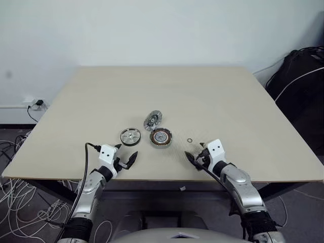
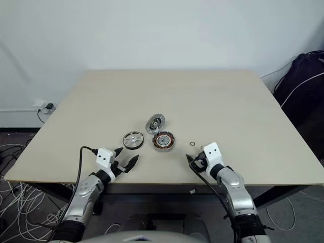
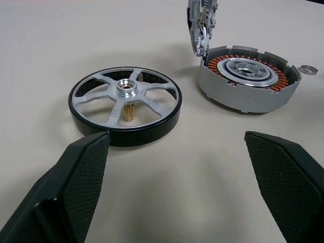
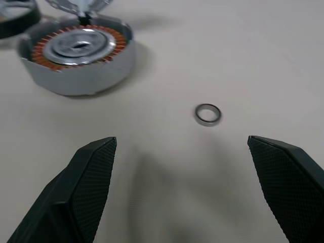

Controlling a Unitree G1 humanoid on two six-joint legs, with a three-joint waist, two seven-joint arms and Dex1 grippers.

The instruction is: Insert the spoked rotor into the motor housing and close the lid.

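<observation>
The spoked rotor [image 1: 130,136] lies flat on the tan table, a silver wheel with a black rim [image 3: 125,104]. To its right sits the motor housing [image 1: 161,137], its copper windings showing [image 3: 248,76]. The lid [image 1: 152,120] stands tilted up at the housing's far edge. My left gripper [image 1: 125,160] hangs open near the table's front edge, just short of the rotor. My right gripper [image 1: 195,156] is open too, in front of and to the right of the housing [image 4: 78,50]. Neither holds anything.
A small metal ring [image 1: 189,140] lies on the table [image 1: 212,96] right of the housing, ahead of my right gripper [image 4: 208,114]. Cables [image 1: 20,202] trail on the floor at left. A dark bag [image 1: 298,76] stands off the table's right side.
</observation>
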